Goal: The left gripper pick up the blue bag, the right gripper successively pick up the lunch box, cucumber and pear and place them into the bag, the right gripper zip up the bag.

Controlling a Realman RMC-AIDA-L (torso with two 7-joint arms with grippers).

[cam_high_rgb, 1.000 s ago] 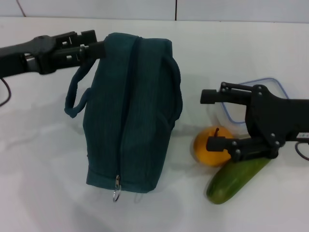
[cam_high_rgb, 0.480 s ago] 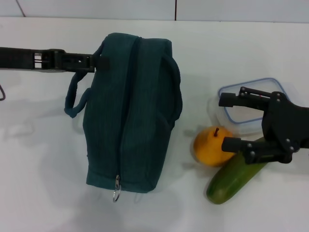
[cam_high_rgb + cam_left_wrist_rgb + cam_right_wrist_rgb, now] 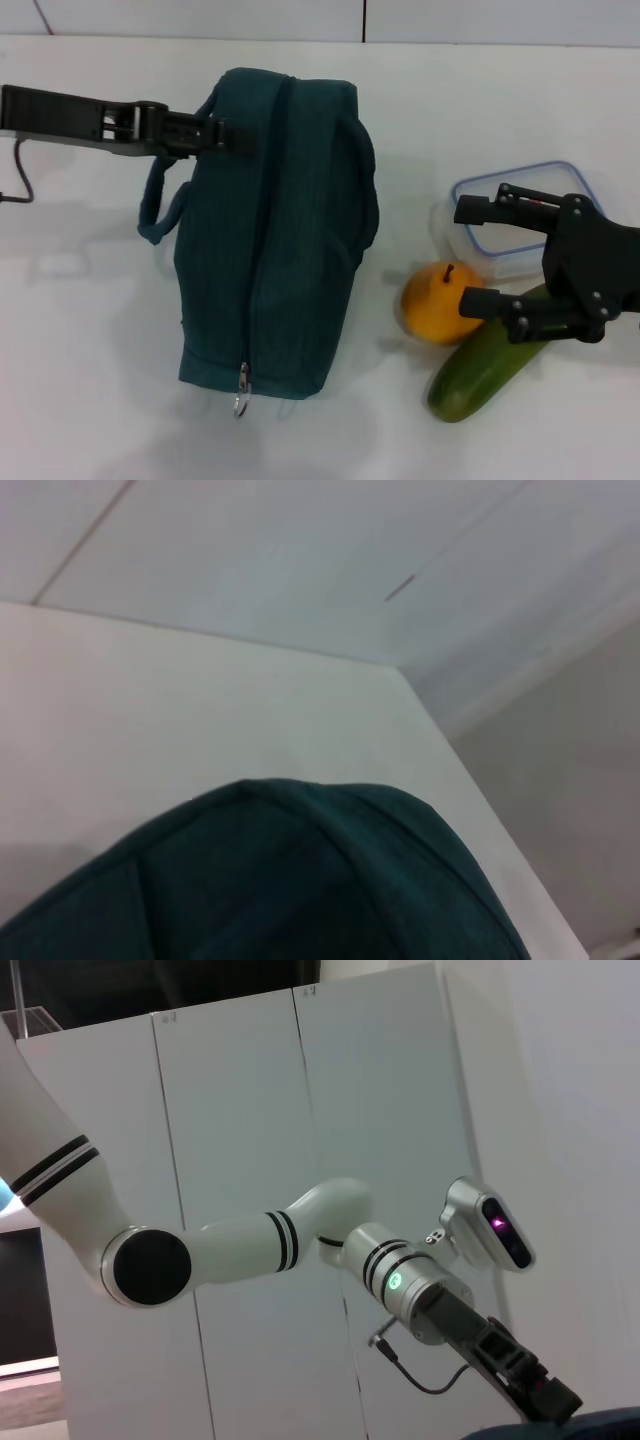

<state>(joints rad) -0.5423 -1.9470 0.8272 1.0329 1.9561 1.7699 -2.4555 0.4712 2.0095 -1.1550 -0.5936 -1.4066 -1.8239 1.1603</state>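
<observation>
Blue bag: lying on the white bench, zipper closed along its top, ring pull at the near end; also seen close up from the left wrist
Left gripper: at the bag's far left upper edge beside the loop handle; cannot tell whether its fingers grip fabric
Right gripper: fingers spread, hovering over the items right of the bag, holding nothing
Lunch box: on the bench, far right, partly under the gripper
Pear: near the lunch box, touching the cucumber
Cucumber: lying slantwise, nearest the bench's front
</observation>
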